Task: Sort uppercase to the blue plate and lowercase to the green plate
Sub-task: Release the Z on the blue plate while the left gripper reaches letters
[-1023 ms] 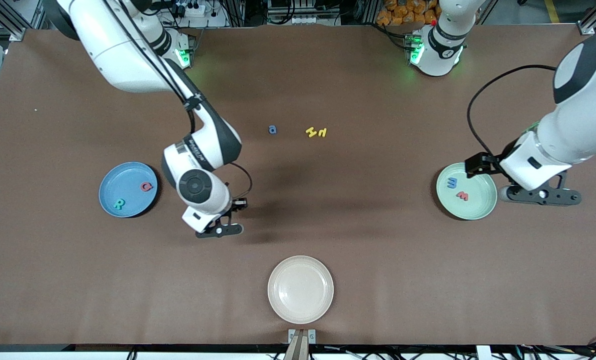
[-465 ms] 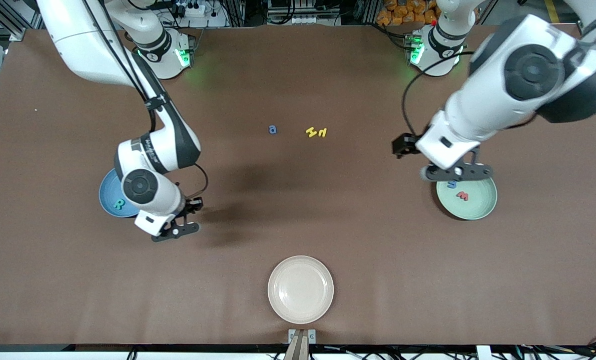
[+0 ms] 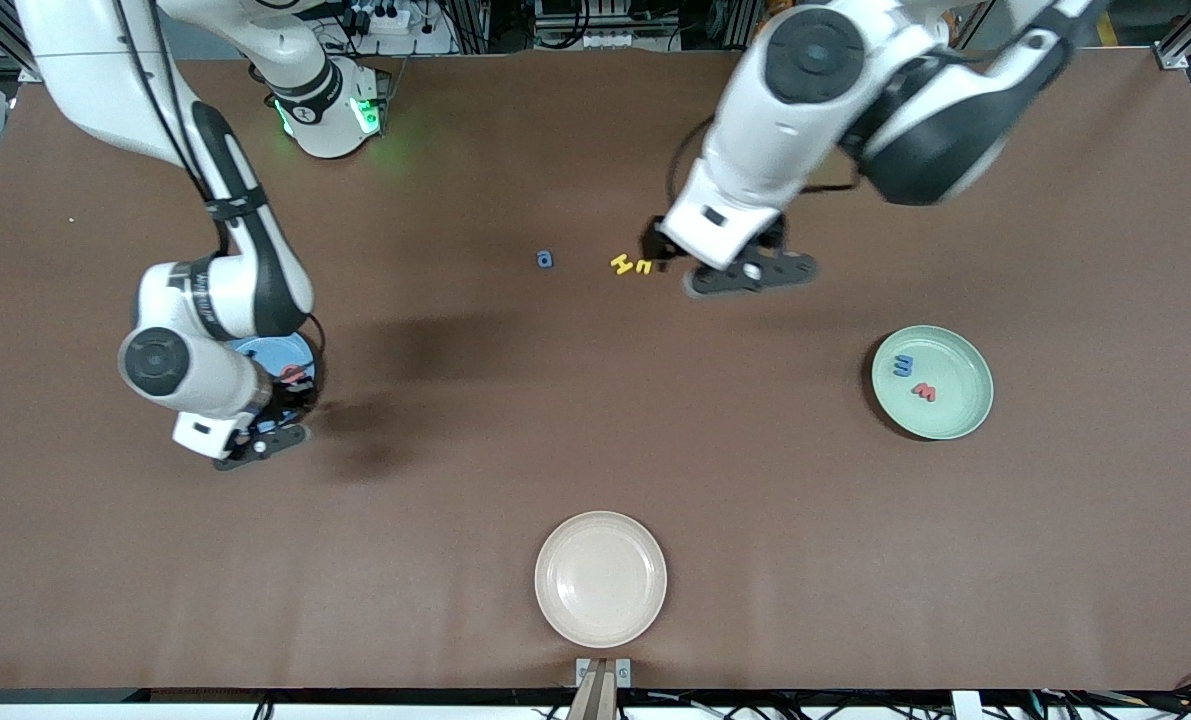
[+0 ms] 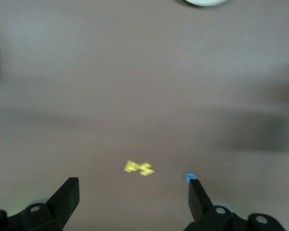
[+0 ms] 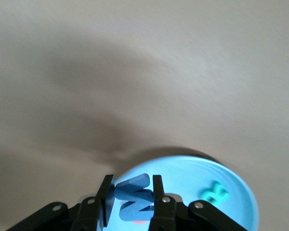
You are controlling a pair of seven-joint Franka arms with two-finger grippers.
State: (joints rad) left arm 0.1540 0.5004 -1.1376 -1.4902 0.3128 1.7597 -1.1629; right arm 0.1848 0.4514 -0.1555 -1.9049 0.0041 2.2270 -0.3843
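a matt brown table covering (image 3: 595, 420), smooth with faint creases, is seen. the blue plate (image 5: 241, 192), green plate (image 3: 960, 415) and cream plate (image 3: 600, 620) look like smooth plastic with a slight sheen. the blue m (image 5: 135, 197) looks like matt foam. the arm shells (image 3: 815, 60) are glossy white.

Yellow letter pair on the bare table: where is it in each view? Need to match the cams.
Front view: yellow letters mid-table, just by the open left gripper, small blue letter beside them toward the right arm's end.
Left wrist view: yellow letters on bare table between the open fingers.
Right wrist view: not in it.
Shared landmark: the small blue letter next to the pair.
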